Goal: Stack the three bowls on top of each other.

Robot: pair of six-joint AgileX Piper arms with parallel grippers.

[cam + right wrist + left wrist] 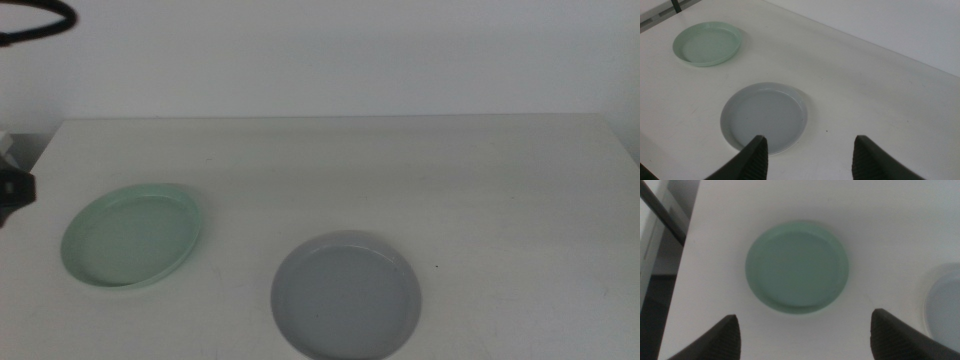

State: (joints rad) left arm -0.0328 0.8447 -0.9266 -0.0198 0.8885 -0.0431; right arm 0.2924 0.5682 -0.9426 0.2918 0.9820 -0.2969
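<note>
A mint green bowl (133, 236) lies on the white table at the left. A grey-blue bowl (345, 295) lies near the front middle, apart from it. No cream-white bowl shows in any view. My left gripper (805, 340) is open and empty, hovering above the green bowl (796, 267); the grey-blue bowl's edge (945, 310) also shows there. My right gripper (810, 160) is open and empty, above the table beside the grey-blue bowl (764, 116), with the green bowl (707, 42) farther off. Neither gripper's jaws show in the middle view.
The white table (450, 190) ends at a pale wall at the back. A dark part of the left arm (12, 188) shows at the table's left edge, and a black cable (40, 20) at the upper left.
</note>
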